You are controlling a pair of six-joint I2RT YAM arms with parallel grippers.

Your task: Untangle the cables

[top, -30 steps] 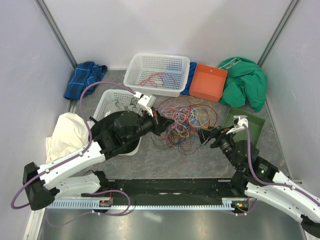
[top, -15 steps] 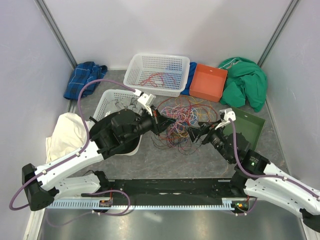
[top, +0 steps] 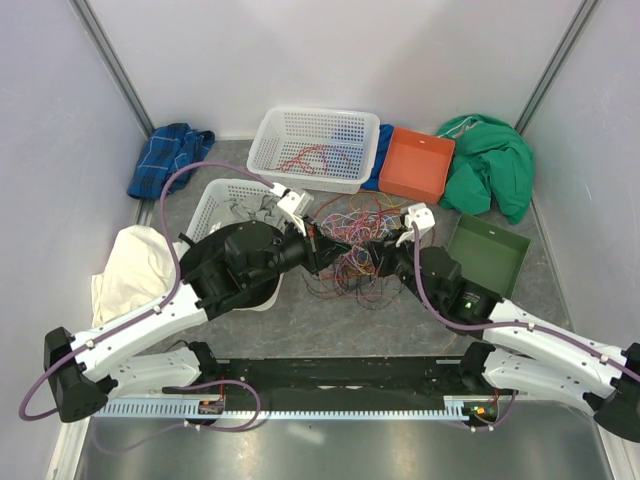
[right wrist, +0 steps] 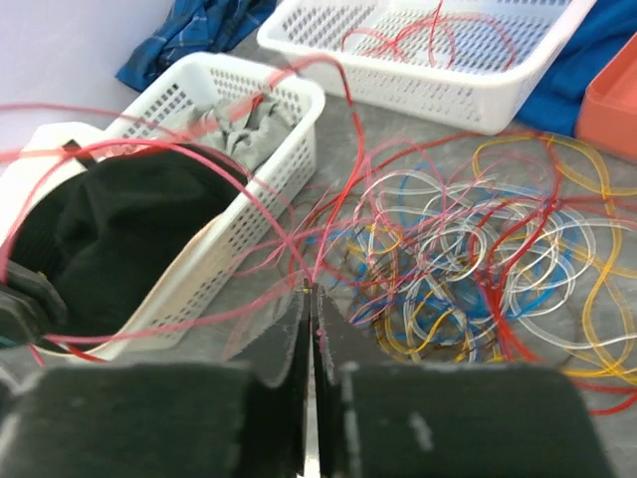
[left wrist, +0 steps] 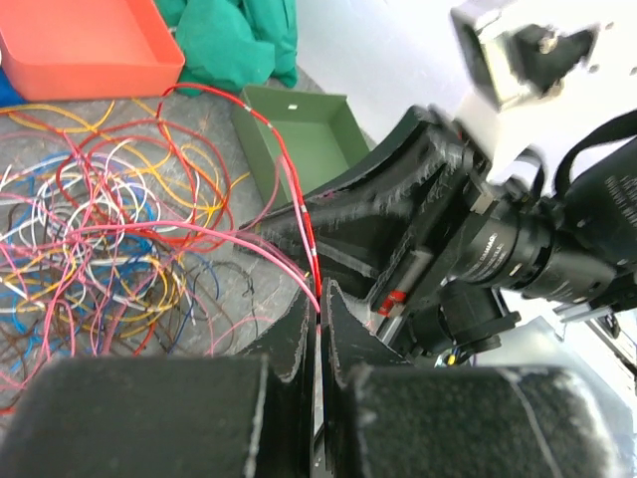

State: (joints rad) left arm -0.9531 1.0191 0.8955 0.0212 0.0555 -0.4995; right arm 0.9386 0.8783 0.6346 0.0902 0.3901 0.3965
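- The cables (top: 385, 215) are lying as a loose, many-coloured tangle mid-table, at 6 o'clock from the white basket (top: 300, 178), which is holding a few red ones.
- The left gripper (left wrist: 320, 299) is clenching a red strand (left wrist: 299, 199).
- The right gripper (right wrist: 311, 297), at its 3 o'clock, is pinching a reddish strand (right wrist: 333, 189).
- Both grippers are sitting almost touching, so a careless move risks knocking fingers together.
- Both strands are looping through the pile, so a hard pull risks tightening knots, dragging the whole heap, or slipping the thin wire free.
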